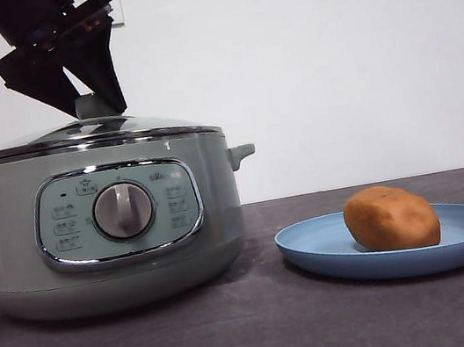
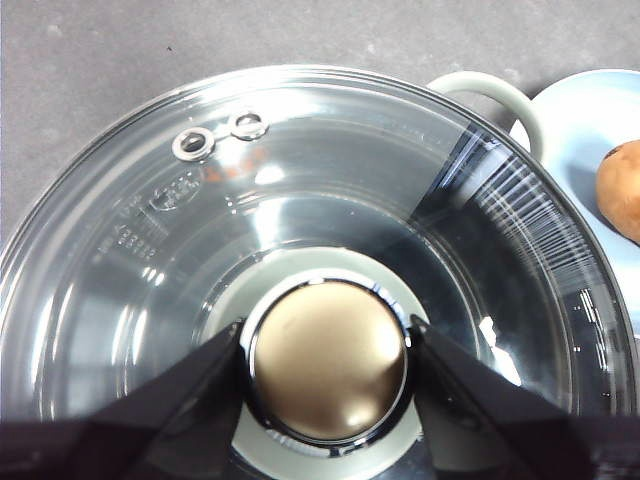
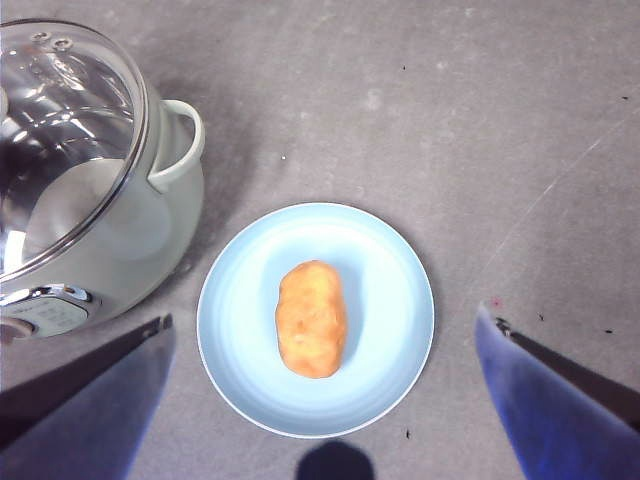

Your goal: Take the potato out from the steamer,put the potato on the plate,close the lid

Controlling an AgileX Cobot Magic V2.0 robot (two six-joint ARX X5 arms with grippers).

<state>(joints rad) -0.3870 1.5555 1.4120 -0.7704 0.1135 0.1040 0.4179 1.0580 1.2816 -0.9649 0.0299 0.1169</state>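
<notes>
The left gripper [image 1: 95, 98] is matte black, with two wedge-shaped jaws beneath a boxy black wrist trailing what looks like a black cable.

From the front, I'm losing part of the lid's [image 1: 92, 133] knob behind the left gripper [image 1: 93, 101], and the frame's left edge is cutting the steamer [image 1: 109, 238]. I'm not able to read the panel's small markings. In the left wrist view, the right edge is clipping the potato [image 2: 622, 190] and the plate [image 2: 585, 120].
</notes>
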